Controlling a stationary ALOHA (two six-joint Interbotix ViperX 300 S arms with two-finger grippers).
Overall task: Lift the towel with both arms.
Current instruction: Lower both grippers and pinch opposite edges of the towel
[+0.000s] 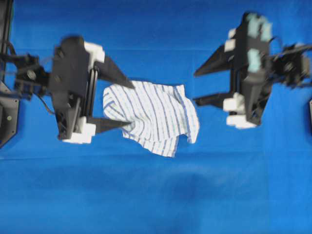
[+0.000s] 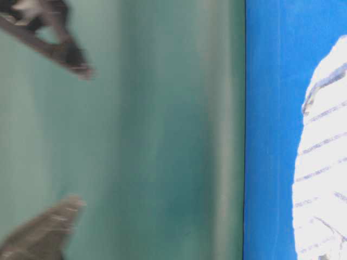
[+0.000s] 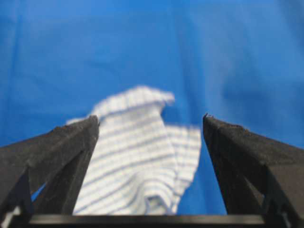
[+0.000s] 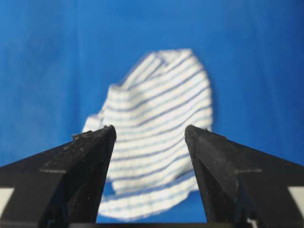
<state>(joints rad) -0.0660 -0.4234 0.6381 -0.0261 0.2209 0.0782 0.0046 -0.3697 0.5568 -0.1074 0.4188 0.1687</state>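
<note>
Towel (image 1: 152,117) between two spread hands

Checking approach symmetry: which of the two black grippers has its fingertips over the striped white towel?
The left gripper: its open fingers overlap the striped white towel in the overhead view. The right gripper, also open, stands clear of it.

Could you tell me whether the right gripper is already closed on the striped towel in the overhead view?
No, the right gripper stands open, its fingertips clear of the striped towel on the blue cloth.

Left arm (image 1: 68,87), right arm (image 1: 253,68): black bodies bearing white plastic blocks, tapering pointed black fingers (image 3: 61,156); right arm showing pale teal patches, dark cables.
</note>
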